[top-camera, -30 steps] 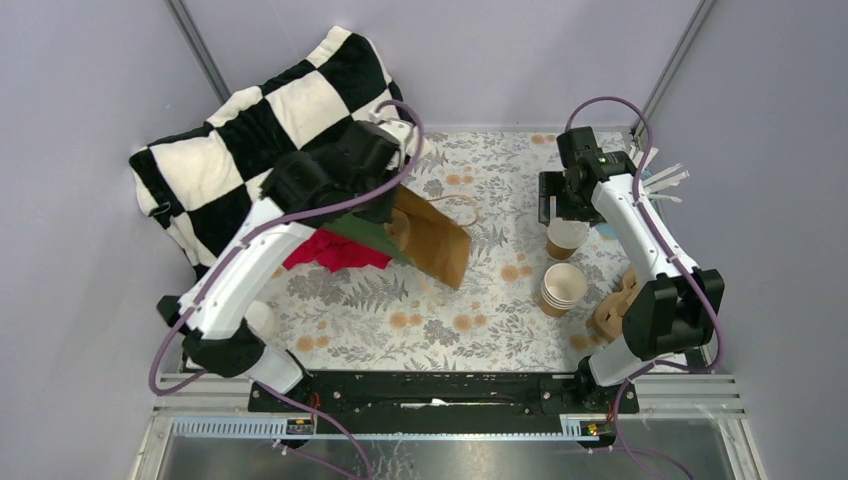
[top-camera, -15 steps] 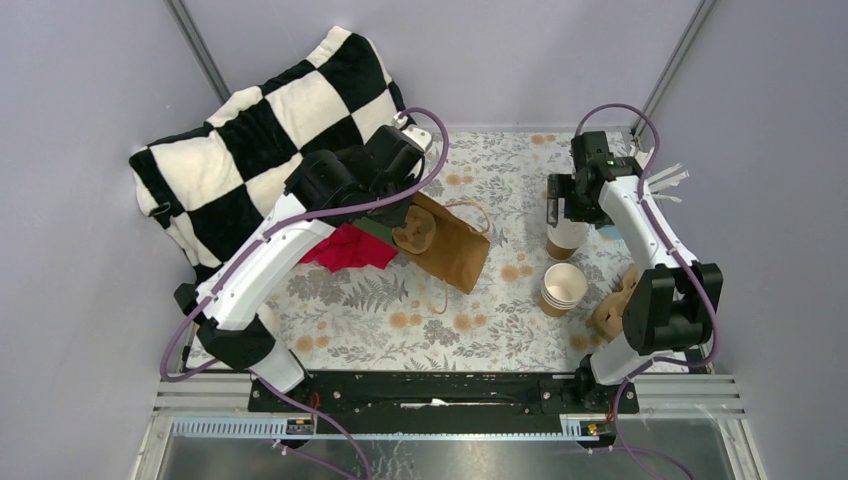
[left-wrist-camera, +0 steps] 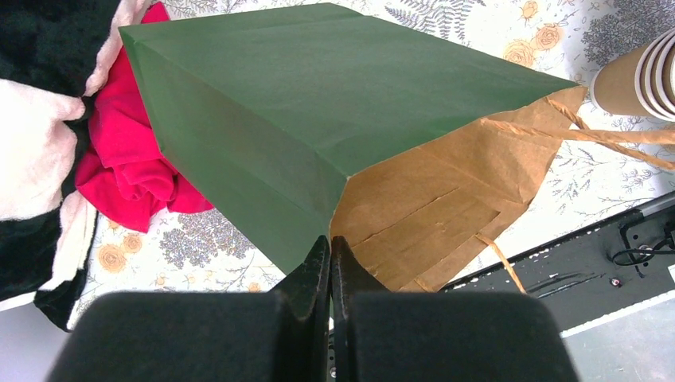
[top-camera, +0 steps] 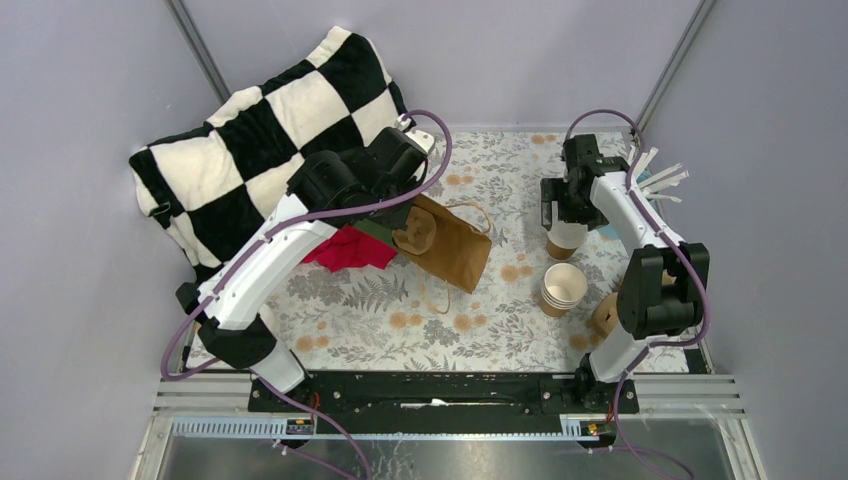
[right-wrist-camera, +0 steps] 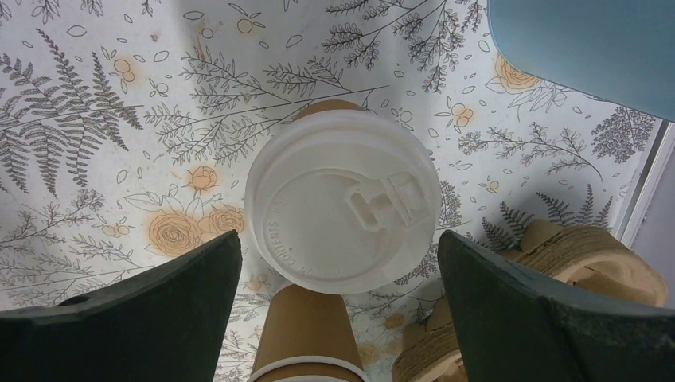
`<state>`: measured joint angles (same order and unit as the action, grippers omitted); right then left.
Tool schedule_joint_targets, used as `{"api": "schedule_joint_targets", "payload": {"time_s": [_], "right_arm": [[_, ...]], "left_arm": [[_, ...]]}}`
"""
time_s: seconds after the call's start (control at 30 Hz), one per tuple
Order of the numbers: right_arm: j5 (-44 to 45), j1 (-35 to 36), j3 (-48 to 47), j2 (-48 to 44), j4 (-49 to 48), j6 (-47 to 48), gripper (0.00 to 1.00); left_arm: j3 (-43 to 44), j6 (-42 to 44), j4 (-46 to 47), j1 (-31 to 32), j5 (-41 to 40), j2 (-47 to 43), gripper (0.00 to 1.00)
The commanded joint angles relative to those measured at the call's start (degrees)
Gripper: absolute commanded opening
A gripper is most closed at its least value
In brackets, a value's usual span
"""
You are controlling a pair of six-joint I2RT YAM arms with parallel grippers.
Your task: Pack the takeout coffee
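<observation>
See the takeout coffee at the far R side of the surface, standing right under the R gripper. Sits just beside a stack of cups w/ no lids, and near a cardboard cup carrier.

Prob. light w/ thin paper walls, so easy to squish if squeezed hard. Maybe drink inside; can't tell how full. Plastic lid looks a bit slippery & could pop off, so best not to grab by the lid. Better to hold round the brown paper body, just under the lid rim, w/ a soft squeeze. Should keep level or might spill.

Long axis goes straight up & down. Lid on top, facing the wrist cam, sip tab off to the R of middle in that view.

R gripper: wide open, one finger each side of the lid, not touching, holding nothing.

L gripper: pinched shut on the mouth edge of a paper bag. Bag lies on its side, green outside & brown inside; mouth seems to open toward the R side. Red cloth just beside the bag, next to a checkered blanket.

Next, as a guess: go down, close gently on the body, lift, carry over to the bag mouth.
</observation>
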<state>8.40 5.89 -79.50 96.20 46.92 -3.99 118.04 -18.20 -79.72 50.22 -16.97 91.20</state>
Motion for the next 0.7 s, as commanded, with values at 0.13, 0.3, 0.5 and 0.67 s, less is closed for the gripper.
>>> {"api": "schedule_joint_targets", "payload": {"time_s": [0.13,0.3,0.5,0.67], "right_arm": [[1.0,0.1,-1.1,2.0,-0.9,0.7,0.94],[1.3,0.0,-2.0,2.9,-0.4,0.4,0.89],[1.4,0.1,-1.9,2.7,-0.7,0.4,0.90],[1.7,0.1,-1.7,2.7,-1.0,0.4,0.95]], "left_arm": [[1.8,0.7,1.1,0.6,-1.7,-0.2,0.00],[1.7,0.7,1.1,0.7,-1.7,-0.3,0.00],[1.7,0.8,1.2,0.8,-1.9,-0.3,0.00],[1.5,0.9,1.3,0.9,-1.8,-0.3,0.00]]}}
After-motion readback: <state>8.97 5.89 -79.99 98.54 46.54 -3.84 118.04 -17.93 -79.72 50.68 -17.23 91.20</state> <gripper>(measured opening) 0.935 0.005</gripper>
